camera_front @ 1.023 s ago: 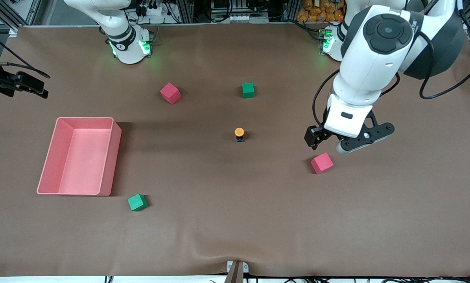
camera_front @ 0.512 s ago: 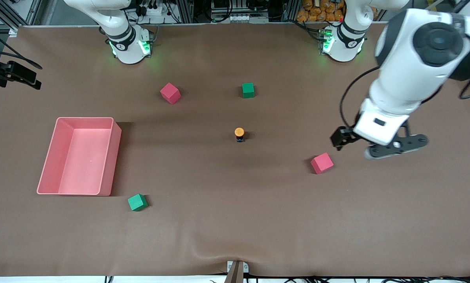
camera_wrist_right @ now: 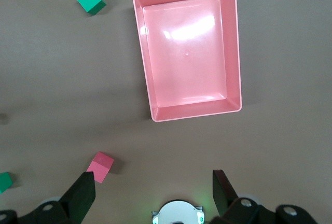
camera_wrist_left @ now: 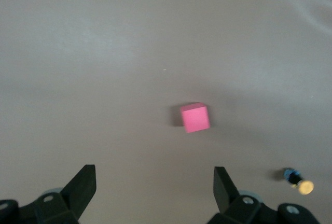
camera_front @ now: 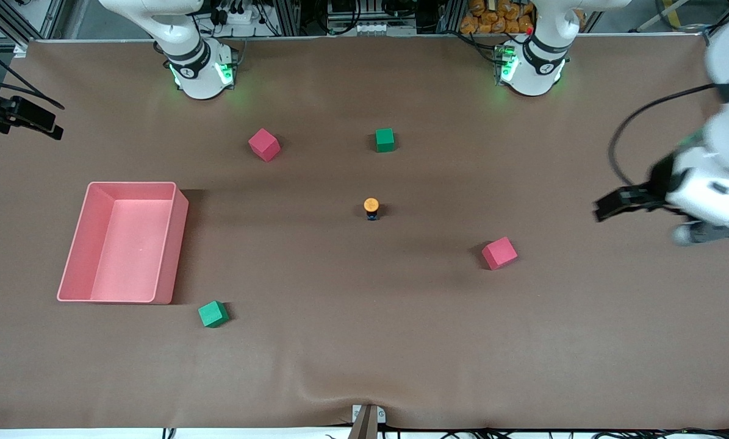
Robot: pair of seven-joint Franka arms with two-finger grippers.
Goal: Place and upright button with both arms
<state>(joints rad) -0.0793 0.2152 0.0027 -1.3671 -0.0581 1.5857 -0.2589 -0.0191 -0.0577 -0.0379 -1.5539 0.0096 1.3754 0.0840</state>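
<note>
The button point(camera_front: 371, 208) stands upright on the brown mat mid-table, orange cap up, with nothing touching it. It also shows in the left wrist view point(camera_wrist_left: 300, 181). My left gripper point(camera_front: 611, 206) is open and empty, up in the air over the mat at the left arm's end of the table, well apart from the button. In its wrist view point(camera_wrist_left: 154, 182) the jaws stand wide apart over the mat, with a pink cube in view. My right gripper point(camera_front: 35, 122) hangs at the right arm's end of the table, by the mat's edge. It is open and empty in its wrist view point(camera_wrist_right: 154, 187).
A pink tray point(camera_front: 175, 210) lies toward the right arm's end, also in the right wrist view point(camera_wrist_right: 233, 53). Pink cubes point(camera_front: 499, 253) point(camera_front: 264, 144) and green cubes point(camera_front: 385, 139) point(camera_front: 213, 314) lie scattered around the button.
My left arm has swung away from the pink cube toward its own end of the table. My right gripper drew back slightly toward the table edge, then held. The button has not moved.
</note>
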